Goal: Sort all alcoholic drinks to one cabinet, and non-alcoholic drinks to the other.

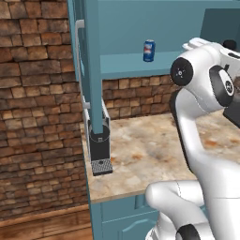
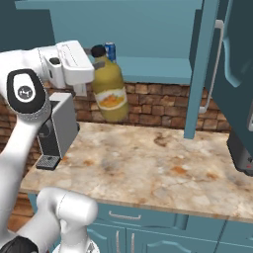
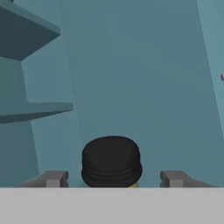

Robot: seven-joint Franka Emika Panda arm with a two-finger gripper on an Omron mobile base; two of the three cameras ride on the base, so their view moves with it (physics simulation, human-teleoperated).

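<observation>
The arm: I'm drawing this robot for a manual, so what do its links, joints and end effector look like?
The arm has smooth, glossy white rounded links with dark circular joint caps. The end effector has a white boxy hand and two small grey finger tips. No cables show.

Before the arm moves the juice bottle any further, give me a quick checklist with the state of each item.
1. Juice bottle between the jaws, off the counter: ok.
2. Bottle upright: not ok, slightly tilted.
3. Black cap centred between the fingertips: ok.
4. Cabinet door open: ok.
5. Blue soda can already on the cabinet shelf: ok.
6. Firmness of the grip: cannot tell.
</observation>
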